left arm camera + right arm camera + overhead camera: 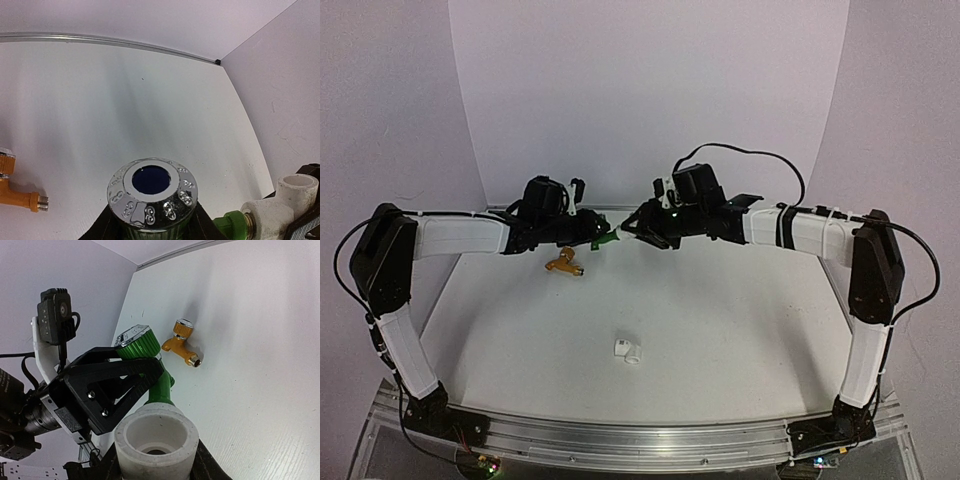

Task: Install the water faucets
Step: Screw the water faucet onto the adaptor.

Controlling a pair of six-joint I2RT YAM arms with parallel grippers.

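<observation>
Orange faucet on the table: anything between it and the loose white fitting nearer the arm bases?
Nothing visible: only bare table separates the orange faucet and the loose white fitting. Both grippers are occupied above, though: the left gripper holds the green faucet, the right gripper a second white fitting.

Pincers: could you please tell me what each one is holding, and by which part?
The left pincer grips the green faucet by its knob; the right pincer grips the white pipe fitting around its open socket.
</observation>
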